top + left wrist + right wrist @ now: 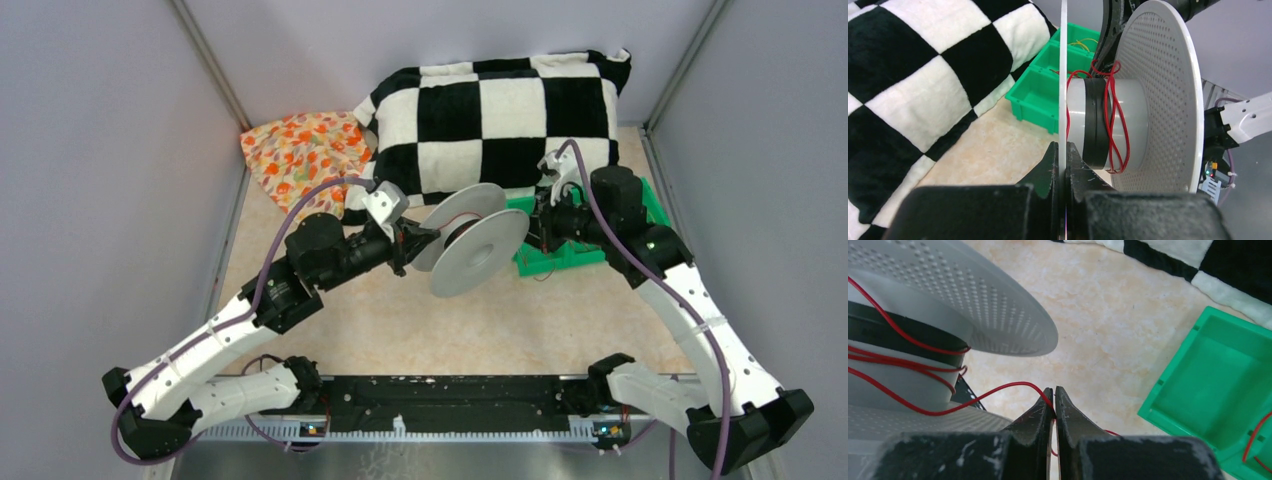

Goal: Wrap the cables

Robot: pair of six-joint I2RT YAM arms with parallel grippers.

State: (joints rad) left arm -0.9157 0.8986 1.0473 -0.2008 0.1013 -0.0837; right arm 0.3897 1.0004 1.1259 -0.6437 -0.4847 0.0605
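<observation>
We have the left fingers (1048,167) clamped narrow on the rim of one disc of the grey plastic spool (1158,100), a pale hub with a black band between two perforated round discs. It is held off the bench (400,330) with its axis roughly level, running from the left arm toward the right.

The thin red wire (1013,384) is partly wound. A few turns sit on the hub, and its free length runs off into the right fingers (1035,422), which are pinched nearly shut on it just beside the spool. So the right arm is nearer the loose length. We judge the next move turns on carrying that end around the hub, across the spool's axis, inside the gap between the discs.

The left wrist view shows the turns slack and standing off the hub, which the right wrist view hardly shows. It also shows yellow wires (1083,42) in a far compartment of the green plastic tray (1033,95). Only the right wrist view shows the pinch itself. From above, the tray lies by the right wrist, against the black-and-white checked blanket (500,110).
</observation>
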